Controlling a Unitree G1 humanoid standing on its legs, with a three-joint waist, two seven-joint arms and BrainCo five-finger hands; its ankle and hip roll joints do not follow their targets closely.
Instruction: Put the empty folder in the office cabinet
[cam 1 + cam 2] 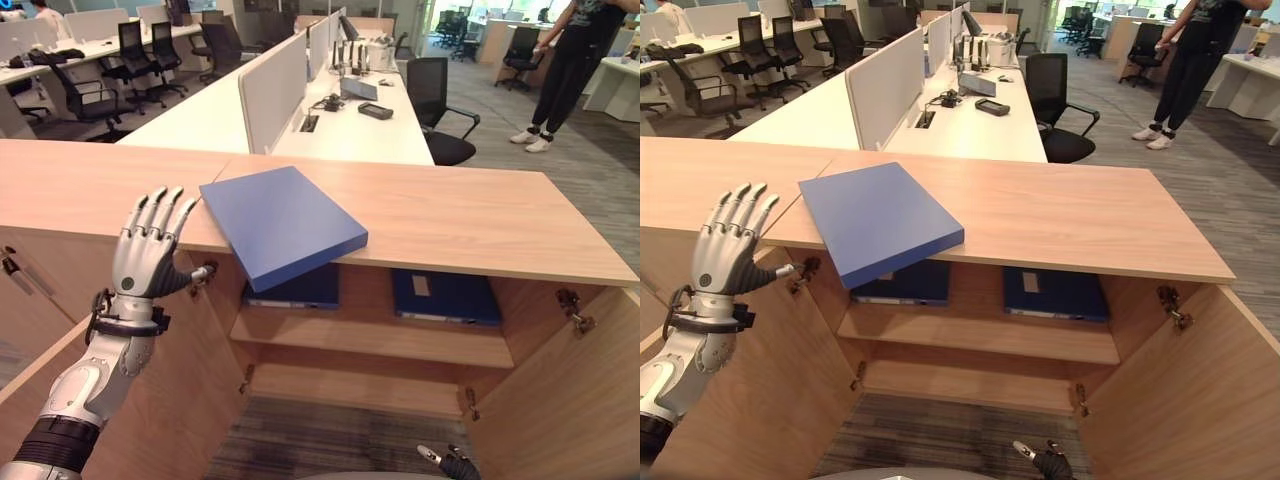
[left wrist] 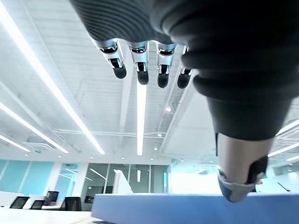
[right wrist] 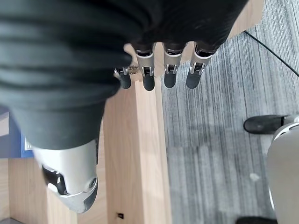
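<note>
the blue folder [image 1: 280, 221] lies flat on the cabinet [image 1: 470, 215] top, one corner jutting out over the open front. the left hand [image 1: 146, 250] is raised just left of it, fingers straight and spread, holding nothing, apart from the folder's near edge. the right hand [image 3: 70, 154] hangs low by the cabinet's open right door [image 3: 140, 140], fingers relaxed and empty, well apart from the folder. inside, on the upper shelf [image 1: 380, 338], two dark blue binders [image 1: 445, 297] lie flat. a person [image 1: 565, 70] stands far back by the desks [image 1: 340, 125].
</note>
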